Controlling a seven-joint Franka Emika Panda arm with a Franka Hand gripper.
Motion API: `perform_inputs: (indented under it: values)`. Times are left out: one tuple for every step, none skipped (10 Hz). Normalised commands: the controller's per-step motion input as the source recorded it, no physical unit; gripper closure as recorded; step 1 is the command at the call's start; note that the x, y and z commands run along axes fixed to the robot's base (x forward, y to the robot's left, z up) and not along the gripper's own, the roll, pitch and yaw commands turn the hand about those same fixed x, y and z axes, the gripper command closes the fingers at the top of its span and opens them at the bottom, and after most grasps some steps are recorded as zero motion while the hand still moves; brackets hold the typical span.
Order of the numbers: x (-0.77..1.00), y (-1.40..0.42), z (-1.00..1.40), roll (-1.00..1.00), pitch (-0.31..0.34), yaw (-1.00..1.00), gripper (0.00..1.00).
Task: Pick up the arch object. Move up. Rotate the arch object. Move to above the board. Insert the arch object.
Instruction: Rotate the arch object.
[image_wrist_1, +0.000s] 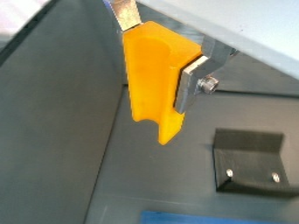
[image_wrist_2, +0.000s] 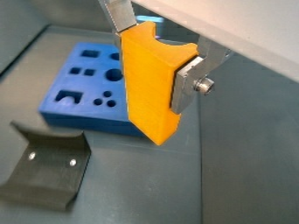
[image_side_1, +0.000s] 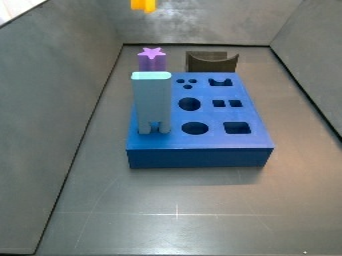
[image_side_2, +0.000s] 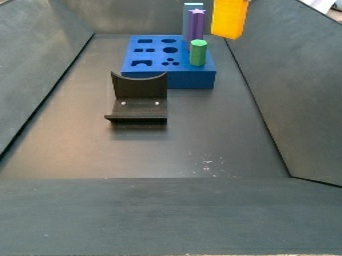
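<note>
Arch object (image_wrist_2: 156, 83) sits clamped between my gripper (image_wrist_2: 155, 48) fingers (image_wrist_2: 187, 86), lifted off the floor. Below I see the fixture (image_wrist_2: 49, 166), then the board (image_wrist_2: 91, 87) beyond. In a side view it hangs high, probably beside the board (image_side_2: 166, 62) rather than over it.

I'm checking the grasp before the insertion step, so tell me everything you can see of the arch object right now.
The arch object is a smooth orange-yellow block that looks like plastic, with a groove along its length, seen in a wrist view. The gripper is shut on it, silver fingers pressing opposite faces. It hangs in the air, touching nothing else, high at the frame's top edge in both side views, not yet over the board.
</note>
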Motion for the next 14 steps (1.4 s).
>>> perform_inputs:
  values:
    - [0.01,0.00,-0.02,0.09,-0.105,-1.00,1.00]
    - [0.00,0.01,-0.02,0.08,-0.109,-0.74,1.00]
    - [0.00,0.00,-0.02,0.08,-0.102,-0.51,1.00]
    - [-0.01,0.00,-0.02,0.08,-0.095,-0.34,1.00]
    - [-0.01,0.00,-0.02,0.08,-0.091,-0.22,1.00]
    - [-0.01,0.00,0.00,0.00,0.000,-1.00,1.00]
    - [-0.01,0.00,0.00,0.00,0.000,-1.00,1.00]
    - [-0.01,0.01,0.01,0.00,0.000,-1.00,1.00]
    - [-0.01,0.01,0.01,0.00,0.000,-1.00,1.00]
    - [-0.01,0.01,0.01,0.00,0.000,-1.00,1.00]
    - [-0.01,0.01,0.01,0.00,0.000,-1.00,1.00]
    - [-0.01,0.01,0.01,0.00,0.000,-1.00,1.00]
    - [-0.01,0.01,0.01,0.00,0.000,-1.00,1.00]
    - [-0.01,0.01,0.01,0.00,0.000,-1.00,1.00]
